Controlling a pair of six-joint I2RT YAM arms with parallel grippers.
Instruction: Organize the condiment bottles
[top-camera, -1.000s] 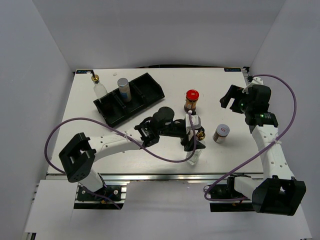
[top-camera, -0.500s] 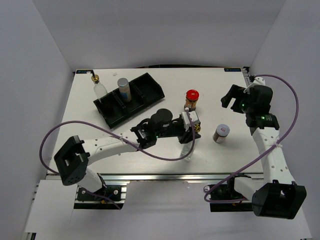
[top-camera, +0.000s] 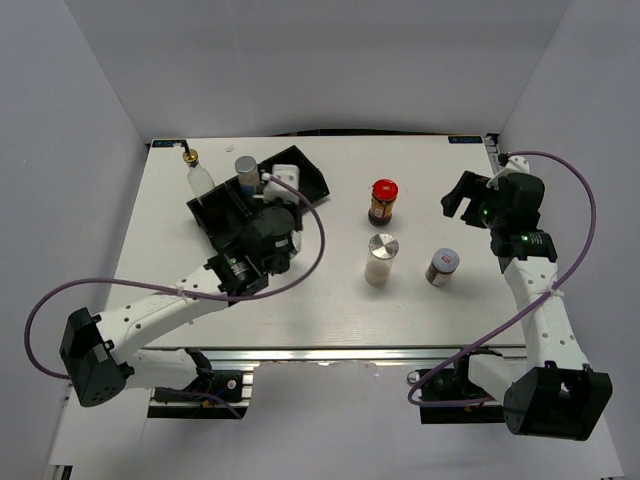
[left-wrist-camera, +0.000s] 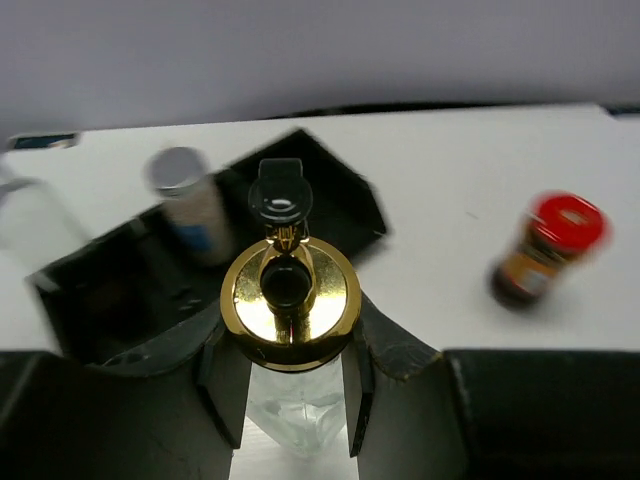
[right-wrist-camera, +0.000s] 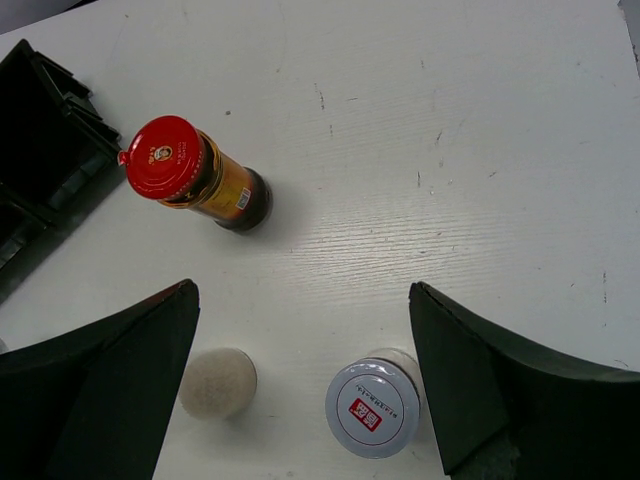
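White tabletop: I have the left gripper (left-wrist-camera: 290, 395) clamped on the gold-spouted glass bottle (left-wrist-camera: 290, 288), upright but still short of the black tray (top-camera: 311, 174) and its silver-capped shaker (top-camera: 246, 172), with the right gripper (right-wrist-camera: 300, 390) spread wide and empty, well right of the tray.

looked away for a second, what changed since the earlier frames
The left gripper closed on the gold-spouted glass bottle and carried it from mid-table toward the black tray, leaving the white shaker standing there. The red-lidded jar, brown jar and open right gripper stayed put.

shaker (top-camera: 247, 176) occupying tray (top-camera: 316, 182), open table (top-camera: 460, 310) rightward
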